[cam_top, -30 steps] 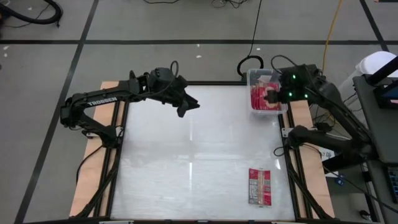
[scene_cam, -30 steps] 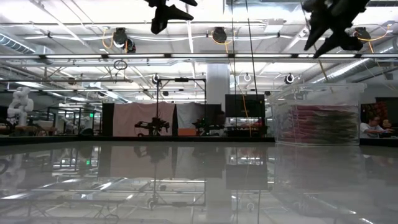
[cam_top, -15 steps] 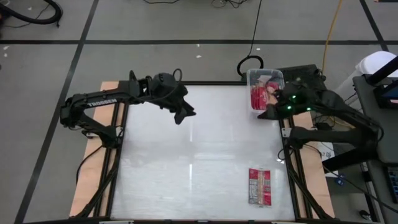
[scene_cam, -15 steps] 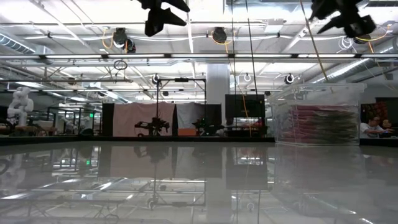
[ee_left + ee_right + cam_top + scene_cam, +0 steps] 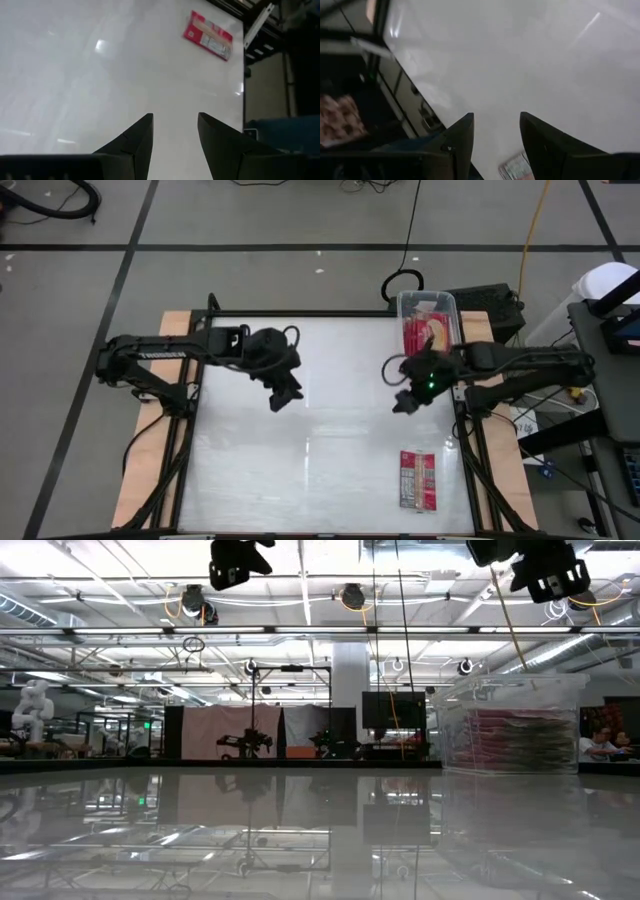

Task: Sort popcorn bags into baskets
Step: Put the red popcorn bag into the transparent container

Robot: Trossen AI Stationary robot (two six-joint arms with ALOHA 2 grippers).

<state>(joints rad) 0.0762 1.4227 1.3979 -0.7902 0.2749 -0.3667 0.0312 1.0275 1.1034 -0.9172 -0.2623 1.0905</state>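
While both arms reach in over the white table [image 5: 320, 430], the left gripper [image 5: 279, 399] hangs above its left-centre and the right gripper [image 5: 402, 402] above its right half, each with fingers spread apart and holding nothing. One popcorn bag [image 5: 418, 479] lies flat near the table's front right edge, red with its grey-white printed panel up. The clear basket [image 5: 428, 305] at the far right corner holds more red bags.

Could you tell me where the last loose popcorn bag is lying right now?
In the high view, the popcorn bag lies flat near the table's front right corner, below the right claw and well away from the basket.
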